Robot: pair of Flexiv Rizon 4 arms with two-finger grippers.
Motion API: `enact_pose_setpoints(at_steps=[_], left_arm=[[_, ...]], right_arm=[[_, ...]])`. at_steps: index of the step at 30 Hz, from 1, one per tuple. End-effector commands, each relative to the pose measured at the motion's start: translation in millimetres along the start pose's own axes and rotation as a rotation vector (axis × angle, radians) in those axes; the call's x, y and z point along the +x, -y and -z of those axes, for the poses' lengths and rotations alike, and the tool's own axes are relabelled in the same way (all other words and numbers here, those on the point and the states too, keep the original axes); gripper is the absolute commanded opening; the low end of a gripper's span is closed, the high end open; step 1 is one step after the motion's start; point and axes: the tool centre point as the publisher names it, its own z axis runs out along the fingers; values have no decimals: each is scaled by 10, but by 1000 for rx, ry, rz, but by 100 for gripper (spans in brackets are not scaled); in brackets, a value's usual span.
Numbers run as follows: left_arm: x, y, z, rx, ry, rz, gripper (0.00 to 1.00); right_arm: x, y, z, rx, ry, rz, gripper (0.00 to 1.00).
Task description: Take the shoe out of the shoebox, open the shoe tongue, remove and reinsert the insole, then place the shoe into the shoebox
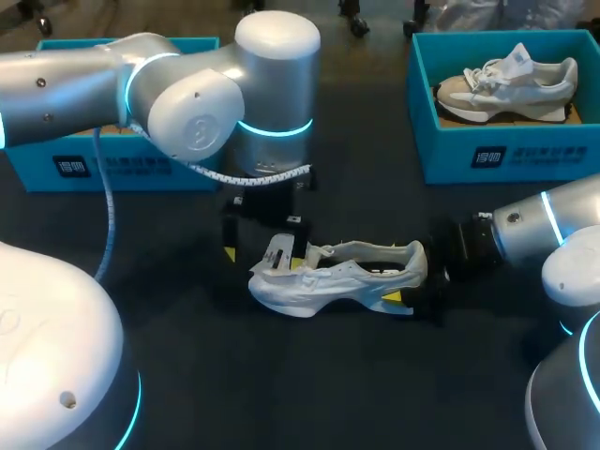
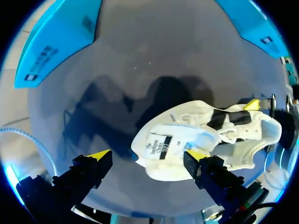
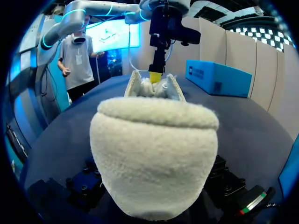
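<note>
The shoe (image 1: 337, 277) stands on its sole mid-surface (image 1: 281, 394), its heel (image 3: 154, 158) at the right jaws, probably to steady it for tongue opening. They clamp it. The left jaws hang apart, with one tip at the tongue (image 2: 161, 147) and the other beside the shoe.

A broad table (image 1: 328, 394) with a dark, matte, flat top is seen across the whole scene, from the near edge to the far side. Soft-edged, darker shadows (image 2: 117, 109) are cast on its surface around the middle. Toward the far side, a fainter, paler sheen is shown on the top.
</note>
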Motion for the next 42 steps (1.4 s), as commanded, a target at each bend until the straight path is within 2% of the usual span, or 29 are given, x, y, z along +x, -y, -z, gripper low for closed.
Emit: enact_pose_setpoints(at_steps=[1, 8, 15, 17, 22, 28, 31, 32, 42], left_arm=[[22, 0, 135, 23, 1, -22, 100], [77, 104, 393, 62, -40, -167, 100], [234, 179, 837, 185, -50, -535, 100], [287, 190, 954, 175, -76, -674, 100], [440, 143, 1175, 179, -31, -1044, 100], [608, 11, 1237, 176, -22, -1344, 100], [717, -1, 1226, 202, -8, -1419, 100], [769, 5, 1226, 208, -12, -1435, 100], [769, 5, 1226, 208, -12, -1435, 100]], right_arm=[[13, 18, -68, 2, 3, 1, 0], [13, 18, -68, 2, 3, 1, 0], [13, 18, -68, 2, 3, 1, 0], [13, 18, -68, 2, 3, 1, 0], [13, 18, -68, 2, 3, 1, 0], [13, 18, -68, 2, 3, 1, 0], [13, 18, -68, 2, 3, 1, 0], [13, 18, -68, 2, 3, 1, 0], [13, 18, -68, 2, 3, 1, 0]])
